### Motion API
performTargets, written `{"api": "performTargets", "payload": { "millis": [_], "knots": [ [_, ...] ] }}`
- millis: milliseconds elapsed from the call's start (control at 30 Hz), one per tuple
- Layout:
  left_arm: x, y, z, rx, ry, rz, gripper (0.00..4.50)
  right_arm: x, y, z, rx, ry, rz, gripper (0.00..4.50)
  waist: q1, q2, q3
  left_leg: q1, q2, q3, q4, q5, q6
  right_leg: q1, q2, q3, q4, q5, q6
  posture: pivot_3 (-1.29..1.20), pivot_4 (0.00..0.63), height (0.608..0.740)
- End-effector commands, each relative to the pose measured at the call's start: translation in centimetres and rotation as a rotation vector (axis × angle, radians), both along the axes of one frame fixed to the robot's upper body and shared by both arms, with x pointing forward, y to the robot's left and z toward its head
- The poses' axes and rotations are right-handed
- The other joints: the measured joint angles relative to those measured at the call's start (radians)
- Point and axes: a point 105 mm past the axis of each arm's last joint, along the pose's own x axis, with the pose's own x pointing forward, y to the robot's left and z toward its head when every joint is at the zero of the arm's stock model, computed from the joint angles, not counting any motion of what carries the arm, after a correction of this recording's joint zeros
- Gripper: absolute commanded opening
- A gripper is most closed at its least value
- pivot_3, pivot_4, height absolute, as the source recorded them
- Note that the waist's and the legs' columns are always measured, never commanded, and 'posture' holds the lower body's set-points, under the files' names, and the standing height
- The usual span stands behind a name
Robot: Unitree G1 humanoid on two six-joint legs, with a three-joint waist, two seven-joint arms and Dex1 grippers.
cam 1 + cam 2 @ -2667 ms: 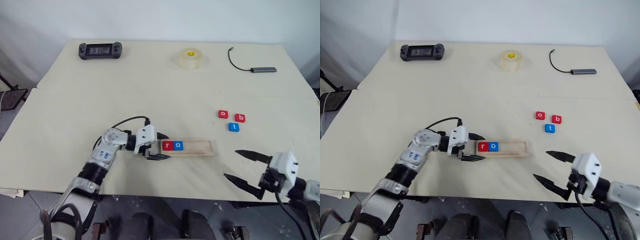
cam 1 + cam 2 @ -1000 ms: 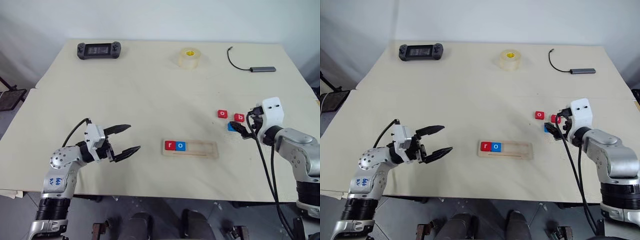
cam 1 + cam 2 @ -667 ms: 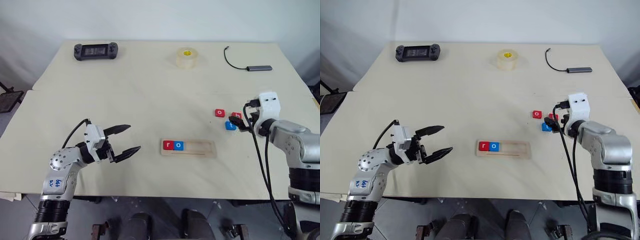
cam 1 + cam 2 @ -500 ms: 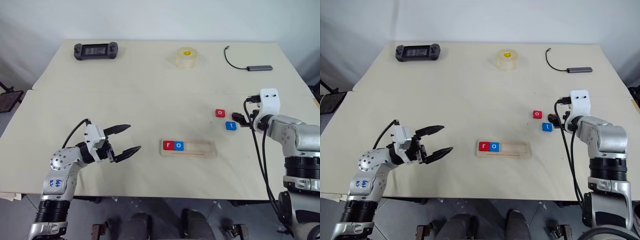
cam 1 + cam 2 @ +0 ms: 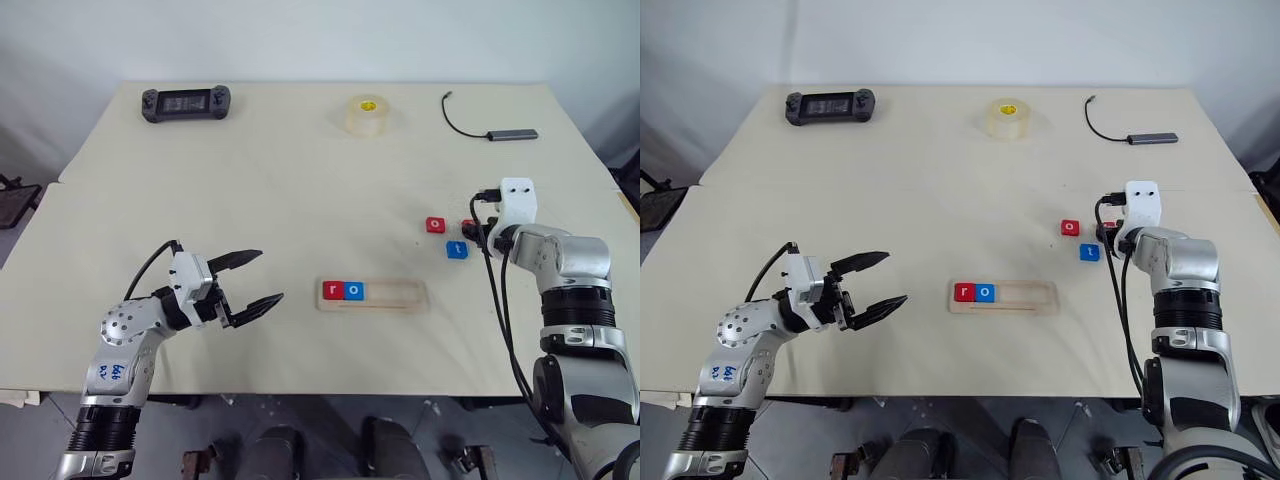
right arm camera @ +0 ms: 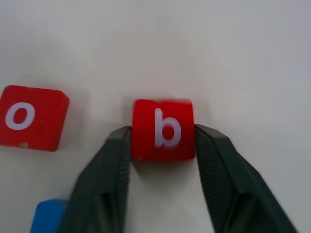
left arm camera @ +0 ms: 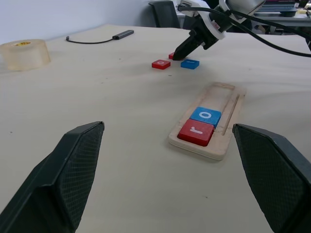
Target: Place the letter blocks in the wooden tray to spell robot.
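1. Since the earlier frames our right gripper [image 6: 163, 138] has come up from the near table edge to the loose blocks and narrowed its jaws, while our left gripper [image 5: 250, 279] has drawn back from the wooden tray [image 5: 373, 294] to the left part of the table [image 5: 250, 190].
2. Far left at the back, we see a black handheld controller [image 5: 186, 102] lying flat.
3. Our left gripper hovers above the table with its two black fingers spread wide apart and nothing between them, well apart from the tray.
4. At the centre, the wooden tray lies lengthwise near the front edge; a red r block [image 5: 332, 290] sits at its left end with a blue o block [image 5: 353, 290] touching it on the right, and the rest of the groove is bare.
5. Behind it, near the back edge, stands a clear tape roll [image 5: 365, 115].
6. To the right of the tray, a red o block [image 5: 435, 225] lies on the table, with a blue t block [image 5: 456, 249] just beside it, nearer us.
7. Our right gripper is pressed against both sides of the red b block [image 6: 163, 129], which rests on the table next to the red o block.
8. Far right at the back lies a grey adapter with a black cable [image 5: 492, 128].
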Motion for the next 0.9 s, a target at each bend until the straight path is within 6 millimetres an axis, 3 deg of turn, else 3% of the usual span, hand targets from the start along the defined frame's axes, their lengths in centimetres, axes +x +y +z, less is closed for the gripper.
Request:
{"api": "performTargets", "payload": {
  "millis": [33,133,300,433,567,733,800,900],
  "knots": [
    [-0.1,-0.4,1.0,0.001,-0.053,-0.017,4.5,-0.1,-0.5,1.1,-0.044,-0.047,-0.01,1.47,0.0,0.0,0.0,0.0,0.0,0.0,0.0,0.0,0.0,0.0,0.0,0.0,0.0,0.0,0.0,0.0,0.15,0.74],
    [0.0,-0.7,1.0,0.001,-0.055,-0.03,4.5,-0.7,-0.5,2.3,-0.06,-0.071,0.004,1.47,0.002,0.0,0.0,0.0,0.0,0.0,0.0,0.0,0.0,0.0,0.0,0.0,0.0,0.0,0.0,0.0,0.15,0.74],
    [0.2,-1.3,0.8,-0.001,-0.032,-0.081,4.5,-4.8,0.0,3.9,-0.05,-0.078,0.032,1.47,0.004,0.001,0.0,-0.002,0.0,-0.001,-0.001,0.0,0.0,-0.003,0.0,0.0,0.0,0.0,0.0,0.0,0.15,0.74],
    [0.0,-2.1,0.4,0.009,-0.007,-0.147,4.5,-8.2,1.0,2.6,0.042,-0.039,0.016,1.47,0.006,0.001,0.0,-0.003,0.0,-0.001,-0.001,0.0,0.0,-0.003,0.0,-0.001,0.0,0.0,0.0,0.0,0.15,0.74],
    [0.8,-2.4,0.6,0.01,-0.015,-0.156,4.5,-11.4,3.5,0.2,0.086,-0.001,0.023,1.47,0.006,0.001,0.0,-0.003,0.0,-0.001,-0.001,0.0,0.0,-0.003,0.0,0.0,0.0,0.0,0.0,0.0,0.15,0.74],
    [1.1,-2.4,0.7,0.015,-0.02,-0.169,4.5,-13.6,6.0,-2.3,0.113,0.044,0.016,1.47,0.003,0.001,0.0,-0.002,-0.001,0.0,-0.001,0.0,0.0,-0.005,0.0,0.002,0.003,0.0,0.0,0.0,0.15,0.74],
    [1.1,-2.4,0.8,0.017,-0.022,-0.172,4.5,-13.8,6.1,-2.7,0.099,0.046,-0.009,1.47,0.003,0.001,0.0,-0.002,-0.001,0.0,-0.001,0.0,0.0,-0.006,0.0,0.003,0.004,0.0,0.0,0.0,0.15,0.74],
    [1.1,-2.3,0.9,0.02,-0.026,-0.173,4.5,-13.5,5.8,-2.4,0.066,0.036,0.008,2.41,0.003,0.001,0.0,-0.002,-0.002,0.0,-0.001,0.0,0.0,-0.006,0.0,0.003,0.005,0.0,0.0,0.0,0.15,0.74]
  ]
}}
